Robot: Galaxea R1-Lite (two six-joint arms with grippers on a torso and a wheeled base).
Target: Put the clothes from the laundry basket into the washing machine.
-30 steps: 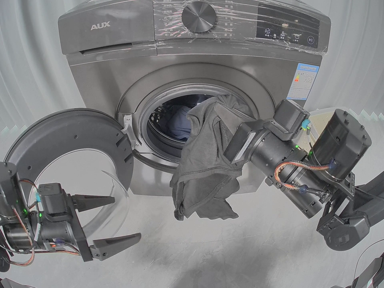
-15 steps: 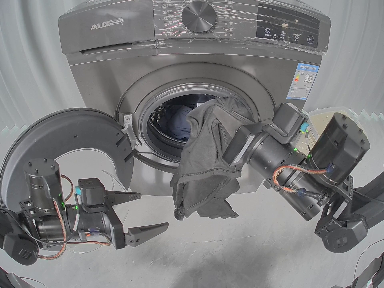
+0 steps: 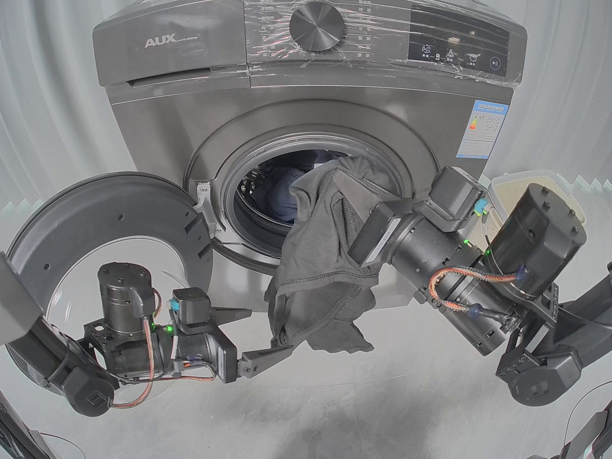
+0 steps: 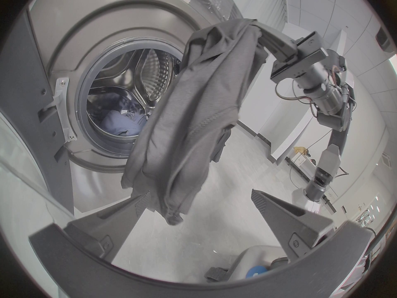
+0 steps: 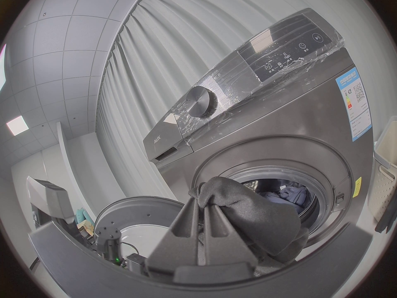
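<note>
A dark grey garment hangs in front of the washing machine's open drum mouth, and my right gripper is shut on its top edge. In the right wrist view the closed fingers pinch the garment just outside the drum. Blue clothes lie inside the drum. My left gripper is open, low near the floor, with its lower fingertip at the garment's hanging hem. In the left wrist view the garment's bottom dangles between the spread fingers.
The round door is swung fully open to the left, behind my left arm. A pale laundry basket stands to the right of the machine, partly behind my right arm. Bare grey floor lies in front.
My left arm has swung right and forward, bringing its open gripper up to the garment's hem. The right gripper with the garment has shifted slightly left.
</note>
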